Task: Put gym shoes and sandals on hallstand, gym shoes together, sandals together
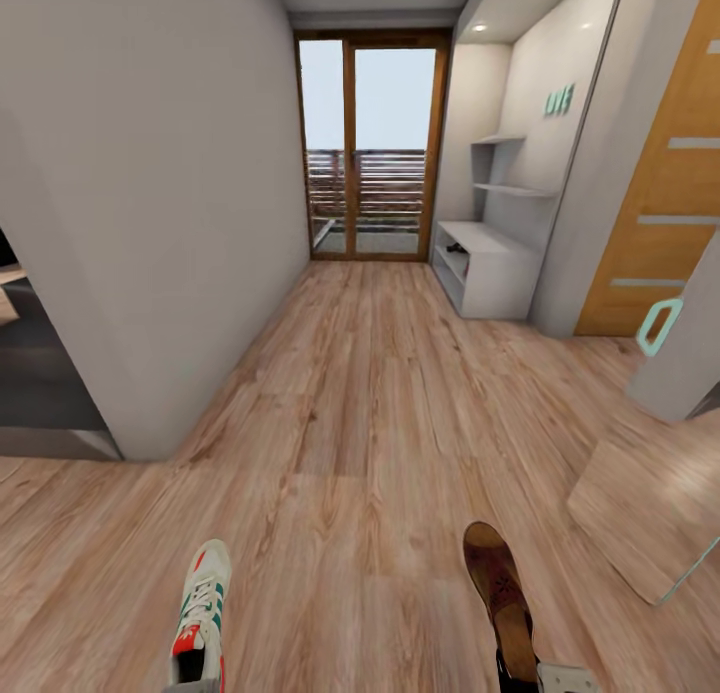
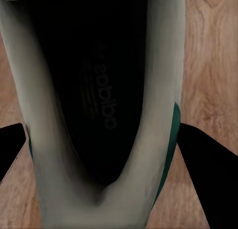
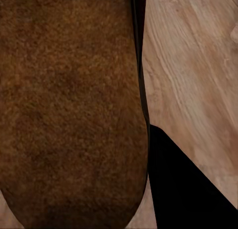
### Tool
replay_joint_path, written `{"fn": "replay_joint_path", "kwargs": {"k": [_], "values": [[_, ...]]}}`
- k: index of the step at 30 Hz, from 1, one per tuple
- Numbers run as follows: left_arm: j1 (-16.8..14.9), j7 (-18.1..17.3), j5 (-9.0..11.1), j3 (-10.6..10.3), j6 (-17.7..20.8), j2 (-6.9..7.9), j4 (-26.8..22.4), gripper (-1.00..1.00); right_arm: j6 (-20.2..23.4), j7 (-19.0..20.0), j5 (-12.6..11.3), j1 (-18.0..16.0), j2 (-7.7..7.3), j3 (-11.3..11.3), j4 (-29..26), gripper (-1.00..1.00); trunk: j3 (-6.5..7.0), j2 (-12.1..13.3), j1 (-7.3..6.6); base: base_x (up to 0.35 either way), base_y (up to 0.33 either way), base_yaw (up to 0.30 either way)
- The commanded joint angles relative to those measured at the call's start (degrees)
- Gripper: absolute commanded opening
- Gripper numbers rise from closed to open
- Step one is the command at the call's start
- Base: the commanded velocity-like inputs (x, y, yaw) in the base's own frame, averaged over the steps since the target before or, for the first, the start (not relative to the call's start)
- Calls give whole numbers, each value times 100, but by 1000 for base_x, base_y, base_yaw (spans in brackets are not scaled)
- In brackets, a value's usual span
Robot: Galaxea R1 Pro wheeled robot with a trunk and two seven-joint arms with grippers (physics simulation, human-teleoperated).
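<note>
Well short of the hallstand (image 1: 497, 273), far back along the corridor floor (image 1: 370, 423) from it, carrying two of the four things. Left gripper (image 2: 101, 127) clamped on one gym shoe (image 1: 202, 618): dark fingers (image 2: 208, 182) pressed to either side of the white upper near the heel end, green stripe just inside one of them, looking straight down into the black insole. Right gripper (image 1: 540, 675) holding one sandal (image 1: 498, 598) by its heel end, toe aimed toward the hallstand; one finger (image 3: 183, 189) lying against the edge of the brown footbed, the opposite finger hidden behind the sandal, so a grip judged from the carried pose rather than seen whole.

Risks from here, as a guess. Long run to the hallstand with both loads cantilevered forward: a jolt of the base could lever the sandal out, since held only at one end, and drop it back on the floor away from the hallstand. Gym shoe pinched across soft sides: could squash, twist or slide in the fingers. Nearer the hallstand, tight quarters beside the grey wall jutting out just past it: could clip a shoe toe. Mixed pair in hand too, so easy to set them adjacent on the hallstand and leave no room for each mate.

Both arms held low and forward, wrists roughly level, shoes pointing toward the hallstand.
</note>
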Motion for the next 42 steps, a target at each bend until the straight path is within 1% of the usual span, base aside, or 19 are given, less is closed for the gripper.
{"fn": "replay_joint_path", "kwargs": {"k": [1, 42], "values": [[-4, -50, -18, 50, -10, -5, -5, -100, -10, -27, -38, -3, -3, 48, 0, -100, -5, -2, 2, 340, 0, 0], [-4, -49, -18, 50, -10, -5, -5, -100, -11, -27, -32, -3, -3, 48, 0, -100, -5, -2, 2, 340, 0, 0]]}}
